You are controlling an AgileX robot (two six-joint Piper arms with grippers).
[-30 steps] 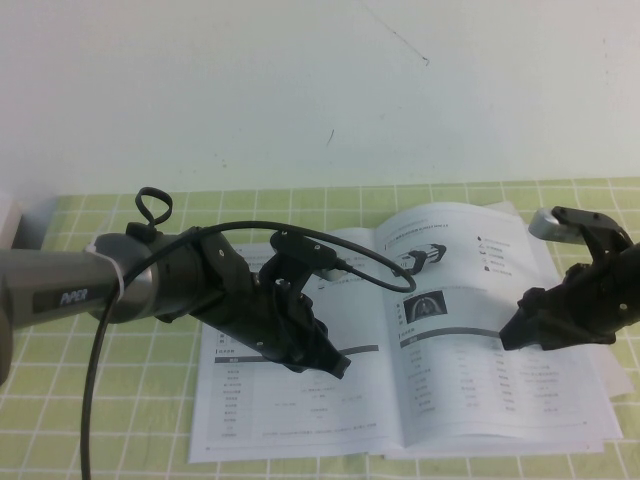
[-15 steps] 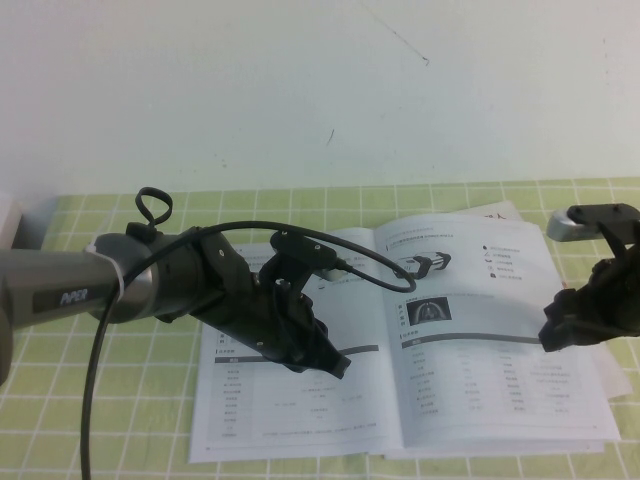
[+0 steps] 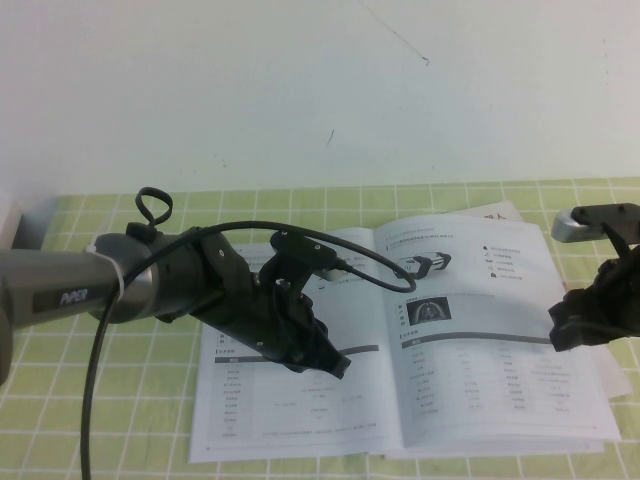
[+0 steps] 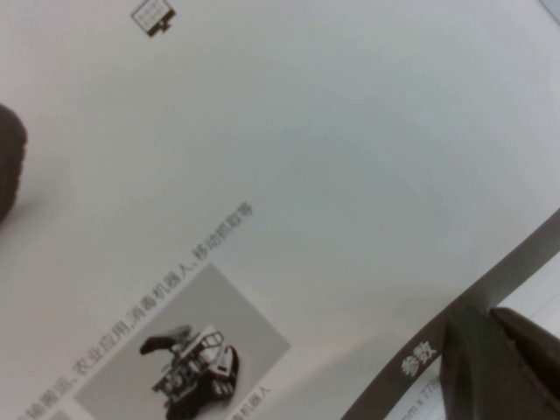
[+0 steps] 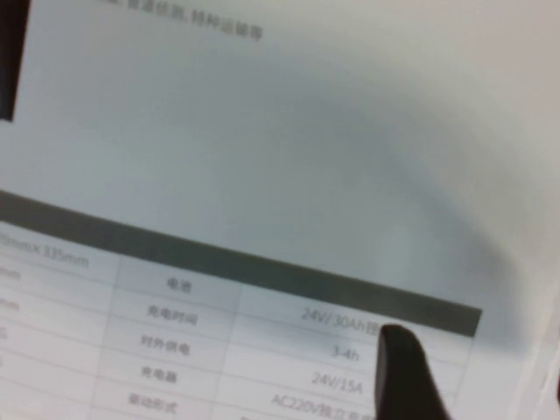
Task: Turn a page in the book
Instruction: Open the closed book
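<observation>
The book (image 3: pixel 250 415) lies open and flat on the green checked mat. Its right-hand page (image 3: pixel 470 380) carries a tracked robot photo, a semicircular picture, a dark grey bar and a table. My left gripper (image 3: pixel 335 365) rests on the left-hand page near the spine, fingers (image 4: pixel 477 367) shut together beside a dark bar. My right gripper (image 3: pixel 565 335) hangs low over the outer edge of the page (image 5: pixel 262 175) and is open. One finger (image 5: pixel 407 376) sits over the table print, and the page's edge lies between the jaws.
A green checked mat (image 3: pixel 100 430) covers the table's near part, with a white surface (image 3: pixel 300 100) behind it. A pale grey object (image 3: pixel 12 225) stands at the far left edge. The left arm's black cable (image 3: pixel 95 400) loops over the book and hangs down at the front left.
My right gripper has slid rightward from over the right page's table to its outer edge. The left arm has stayed put on the left page.
</observation>
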